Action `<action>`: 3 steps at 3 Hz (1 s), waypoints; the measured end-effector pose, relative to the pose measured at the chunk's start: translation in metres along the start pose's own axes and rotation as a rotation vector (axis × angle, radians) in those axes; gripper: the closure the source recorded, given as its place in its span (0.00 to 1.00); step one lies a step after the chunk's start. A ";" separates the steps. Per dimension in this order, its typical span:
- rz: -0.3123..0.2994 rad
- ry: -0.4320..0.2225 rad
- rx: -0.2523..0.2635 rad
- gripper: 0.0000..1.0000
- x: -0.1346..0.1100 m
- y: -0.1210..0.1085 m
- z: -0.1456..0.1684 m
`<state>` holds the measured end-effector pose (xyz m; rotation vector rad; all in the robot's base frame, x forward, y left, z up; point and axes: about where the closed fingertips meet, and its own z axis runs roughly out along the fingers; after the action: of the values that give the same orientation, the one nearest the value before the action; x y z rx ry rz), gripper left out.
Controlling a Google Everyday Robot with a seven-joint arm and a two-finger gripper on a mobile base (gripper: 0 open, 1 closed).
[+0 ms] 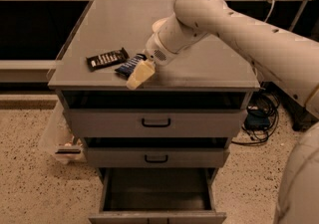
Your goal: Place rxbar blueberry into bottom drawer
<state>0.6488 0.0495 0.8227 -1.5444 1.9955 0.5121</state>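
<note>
The rxbar blueberry [127,63], a small flat bar in a dark blue wrapper, lies on the grey cabinet top [119,24] near its front edge. My gripper [140,74] is low over the bar's right end, at the front edge of the top, and hides part of the bar. I cannot tell whether it touches the bar. The bottom drawer [157,215] is pulled out below, with its dark inside showing. My arm [234,24] reaches in from the right.
A black-brown wrapped bar [106,58] lies just left of the blue one. The two upper drawers [156,123] with black handles are closed. Cables [259,113] lie on the floor at the right, and a clear bin [62,143] stands at the left.
</note>
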 end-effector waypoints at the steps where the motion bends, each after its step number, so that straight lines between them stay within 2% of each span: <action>1: 0.000 0.000 0.000 1.00 0.000 0.000 0.000; 2: 0.000 0.000 0.000 1.00 -0.002 0.000 -0.003; 3: -0.007 -0.004 0.072 1.00 -0.007 0.003 -0.027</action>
<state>0.6419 0.0390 0.8478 -1.5048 1.9836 0.4354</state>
